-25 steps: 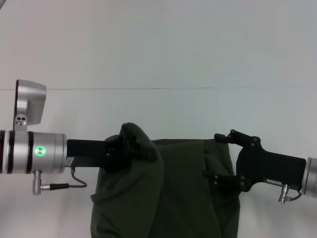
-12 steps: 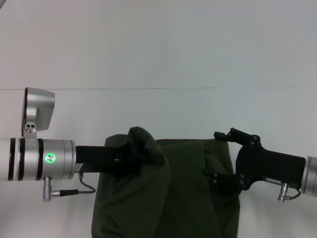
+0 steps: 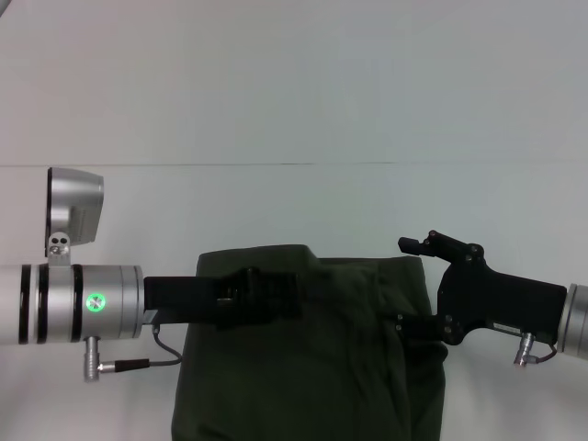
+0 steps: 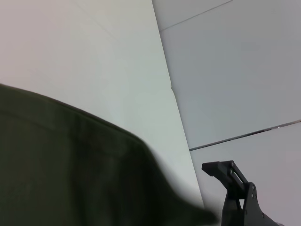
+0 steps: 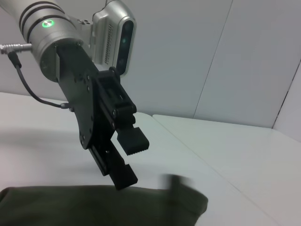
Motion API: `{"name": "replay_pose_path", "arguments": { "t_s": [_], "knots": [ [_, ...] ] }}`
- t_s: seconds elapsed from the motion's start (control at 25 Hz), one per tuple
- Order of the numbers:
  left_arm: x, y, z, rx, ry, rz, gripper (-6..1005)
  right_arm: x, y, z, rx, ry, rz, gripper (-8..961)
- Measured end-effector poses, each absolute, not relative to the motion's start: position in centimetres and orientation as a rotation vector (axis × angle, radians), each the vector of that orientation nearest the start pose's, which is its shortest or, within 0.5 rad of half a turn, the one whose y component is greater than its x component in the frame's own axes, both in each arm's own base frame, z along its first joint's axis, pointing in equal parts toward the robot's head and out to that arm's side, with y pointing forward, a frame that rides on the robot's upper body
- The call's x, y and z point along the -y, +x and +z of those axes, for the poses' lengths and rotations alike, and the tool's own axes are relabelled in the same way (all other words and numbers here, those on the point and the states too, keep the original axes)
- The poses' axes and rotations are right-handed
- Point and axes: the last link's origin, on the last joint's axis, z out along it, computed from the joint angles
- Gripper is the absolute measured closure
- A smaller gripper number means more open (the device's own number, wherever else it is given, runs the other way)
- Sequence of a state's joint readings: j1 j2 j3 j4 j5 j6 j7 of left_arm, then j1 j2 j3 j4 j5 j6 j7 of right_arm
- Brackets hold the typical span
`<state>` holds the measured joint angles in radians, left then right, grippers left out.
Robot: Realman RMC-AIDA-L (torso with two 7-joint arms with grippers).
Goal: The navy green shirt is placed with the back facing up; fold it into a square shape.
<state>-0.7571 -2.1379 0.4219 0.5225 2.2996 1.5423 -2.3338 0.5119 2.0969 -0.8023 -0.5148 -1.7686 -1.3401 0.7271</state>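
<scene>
**Raised fold released and lying flat**

Since the earlier frames, we see that the hump of cloth the left claw (image 3: 276, 296) held up has dropped: the navy green shirt (image 3: 312, 367) now lies flat under that claw, with a straight far edge where the bunched peak stood. The right claw (image 3: 411, 285) has moved only slightly, its lower finger still as far out from its body.

In the head view, the left claw reaches in from the left side over the shirt's far left corner. From the right wrist view we see its 2 fingers (image 5: 133, 141) spread apart, with nothing between them; the lower finger's tip comes down just at the cloth's surface, and we cannot tell whether it touches.

The right claw sits at the shirt's far right edge. Its upper finger (image 3: 418, 244) juts out above the cloth, clear of it, while the lower one lies against the dark fabric, so the 2 are parted; we cannot tell whether any cloth is caught there.

The shirt spreads on the white table (image 3: 294, 110) between the 2 claws and beneath both, running from them toward the robot and out of the head view. A soft vertical crease runs down it nearer the right claw.
</scene>
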Motion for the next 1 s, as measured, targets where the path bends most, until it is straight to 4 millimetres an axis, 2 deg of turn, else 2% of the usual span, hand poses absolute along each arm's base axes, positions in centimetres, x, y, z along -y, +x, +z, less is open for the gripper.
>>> {"name": "replay_pose_path", "arguments": {
  "t_s": [0.12, 0.32, 0.52, 0.72, 0.84, 1.0],
  "knots": [
    [-35.2, -21.9, -3.9, 2.004, -2.416, -0.774, 525, -34.0, 26.7, -2.8, 0.019, -2.54, 0.578, 34],
    [-34.3, -22.6, -2.3, 1.83, -2.523, -0.865, 295, -34.0, 26.7, -2.4, -0.05, -2.531, 0.616, 34],
    [-32.9, -24.1, 1.0, 1.513, -2.577, -1.039, 194, -34.5, 25.8, -1.4, -0.196, -2.549, 0.696, 33],
    [-31.6, -25.6, 2.5, 1.317, -2.625, -0.966, 93, -35.1, 24.1, -0.2, -0.361, -2.598, 0.759, 33],
    [-30.6, -26.4, 3.0, 1.209, -2.652, -0.944, 70, -35.4, 23.7, 1.0, -0.557, -2.6, 0.771, 36],
    [-29.5, -27.0, 3.3, 1.07, -2.689, -0.908, 65, -35.3, 24.5, 2.4, -0.864, -2.568, 0.729, 38]
  ]
}}
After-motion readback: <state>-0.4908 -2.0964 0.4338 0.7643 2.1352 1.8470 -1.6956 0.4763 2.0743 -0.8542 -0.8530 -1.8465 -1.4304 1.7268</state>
